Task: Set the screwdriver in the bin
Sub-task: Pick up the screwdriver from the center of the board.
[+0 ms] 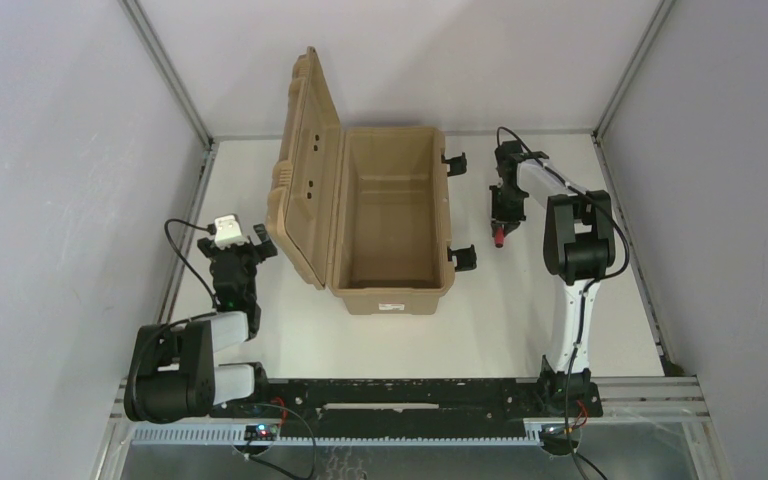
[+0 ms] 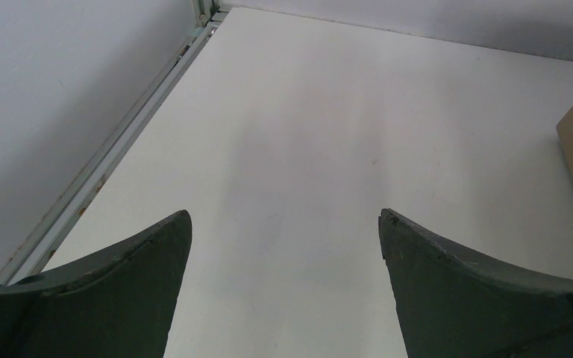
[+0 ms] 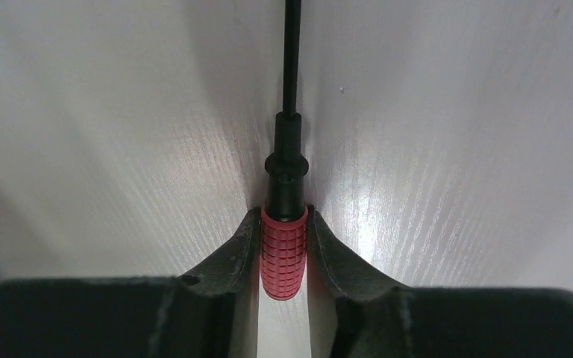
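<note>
Screwdriver (image 3: pixel 283 250) first: its red knurled handle sits squeezed between the right jaws, which are closed down to the handle's width with one pad on each side. The grip is across the thick part, not on the thin black shaft (image 3: pixel 292 60). I judge that sensible, since the shaft would give the pads almost nothing to bite on. The shaft runs straight out ahead of the wrist, low over the white surface (image 1: pixel 520 320). I cannot tell from the wrist view whether the tool rests on the surface or hangs just clear of it.

From above, the right arm (image 1: pixel 570 235) reaches to the far right part of the surface. A spot of red shows beneath its wrist, just right of the bin (image 1: pixel 390 292) and near the nearer black latch (image 1: pixel 462 257). The bin lies in the middle with its lid (image 1: pixel 305 170) standing open on the left side, so the right side is free for a carry over the rim.

Left jaws stand wide apart with nothing between them, low over the surface to the left of the lid and out of the way. Next, as I read it, comes a lift and a short move leftward over the rim, high enough that the shaft clears the latches.
</note>
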Robot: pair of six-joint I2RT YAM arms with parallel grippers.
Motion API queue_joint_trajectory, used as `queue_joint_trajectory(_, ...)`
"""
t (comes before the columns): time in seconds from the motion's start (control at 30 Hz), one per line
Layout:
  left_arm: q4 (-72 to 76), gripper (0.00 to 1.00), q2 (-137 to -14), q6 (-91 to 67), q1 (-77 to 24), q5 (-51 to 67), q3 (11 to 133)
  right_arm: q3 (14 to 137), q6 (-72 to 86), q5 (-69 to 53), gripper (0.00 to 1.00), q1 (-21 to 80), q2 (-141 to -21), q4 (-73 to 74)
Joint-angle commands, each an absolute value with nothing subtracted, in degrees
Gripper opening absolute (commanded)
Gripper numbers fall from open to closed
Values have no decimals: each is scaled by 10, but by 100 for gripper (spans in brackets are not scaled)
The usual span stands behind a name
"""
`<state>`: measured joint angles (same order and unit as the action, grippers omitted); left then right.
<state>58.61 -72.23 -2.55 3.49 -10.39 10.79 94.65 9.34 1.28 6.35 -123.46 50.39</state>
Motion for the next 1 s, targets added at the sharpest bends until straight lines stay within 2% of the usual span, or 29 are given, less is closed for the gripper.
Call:
queue_joint_trajectory(0.0, 602, 100, -721, -16, 32, -110, 111, 942, 91, 24, 23, 57, -1240, 501)
queue_joint_trajectory(0.2, 602, 100, -721, -16, 32, -110, 111, 950, 85, 7, 12, 50, -1226, 509)
queue_joint_trajectory(0.33, 602, 100, -720, -16, 32, -110, 111, 952, 81, -78, 7, 33, -1200, 504)
queue_joint_trajectory(0.97, 602, 100, -721, -16, 33, -110, 111, 918, 119, -434, 6, -41, -1103, 430)
